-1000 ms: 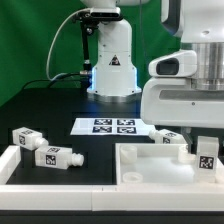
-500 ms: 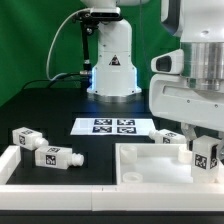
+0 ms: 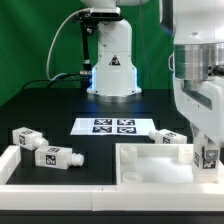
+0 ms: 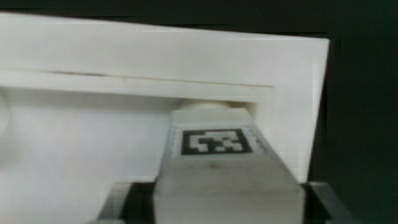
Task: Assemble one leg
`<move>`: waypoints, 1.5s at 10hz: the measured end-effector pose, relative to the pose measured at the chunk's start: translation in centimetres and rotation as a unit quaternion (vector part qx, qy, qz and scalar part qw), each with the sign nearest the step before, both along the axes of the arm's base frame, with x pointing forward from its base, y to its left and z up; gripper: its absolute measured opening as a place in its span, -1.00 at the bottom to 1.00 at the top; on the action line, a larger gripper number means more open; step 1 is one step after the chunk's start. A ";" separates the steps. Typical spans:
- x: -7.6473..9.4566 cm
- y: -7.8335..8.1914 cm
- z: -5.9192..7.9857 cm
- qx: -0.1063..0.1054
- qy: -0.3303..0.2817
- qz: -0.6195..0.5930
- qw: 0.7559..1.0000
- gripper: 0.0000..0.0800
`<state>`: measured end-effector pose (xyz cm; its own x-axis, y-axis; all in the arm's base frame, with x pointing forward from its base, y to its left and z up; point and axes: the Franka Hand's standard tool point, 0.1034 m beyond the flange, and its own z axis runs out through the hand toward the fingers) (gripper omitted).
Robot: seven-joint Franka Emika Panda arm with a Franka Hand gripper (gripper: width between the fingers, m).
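Observation:
My gripper [image 3: 207, 160] hangs at the exterior view's right, shut on a leg [image 3: 208, 154], a white block with a square tag. It holds the leg upright over the right end of the large white panel [image 3: 150, 166]. In the wrist view the leg [image 4: 217, 150] fills the space between my fingers [image 4: 135, 203], tag facing the camera, with the panel [image 4: 107, 90] beneath it. Two more legs [image 3: 27, 138] [image 3: 56, 156] lie at the left. A third leg [image 3: 168, 136] lies behind the panel.
The marker board [image 3: 112, 126] lies flat in the middle of the table. The arm's base [image 3: 112, 70] stands behind it. A white raised rim [image 3: 10, 166] runs along the front left, next to the two loose legs.
My gripper has turned in place with the leg in it. The loose legs and the panel have not moved.

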<state>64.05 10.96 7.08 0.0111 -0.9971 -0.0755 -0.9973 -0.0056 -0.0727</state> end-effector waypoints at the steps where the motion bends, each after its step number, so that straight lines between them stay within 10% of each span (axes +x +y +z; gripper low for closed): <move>1: 0.0 0.0 0.0 0.003 0.002 -0.027 1.000 -0.29; 9: 0.0 -0.1 0.1 0.027 0.012 -0.185 0.982 -0.16; 10: 0.2 0.2 0.4 0.029 0.010 -0.182 0.983 0.33; 13: 0.7 1.3 5.1 0.047 -0.005 -0.165 0.985 0.56; 15: 0.6 1.4 5.2 0.048 0.003 -0.162 0.986 0.62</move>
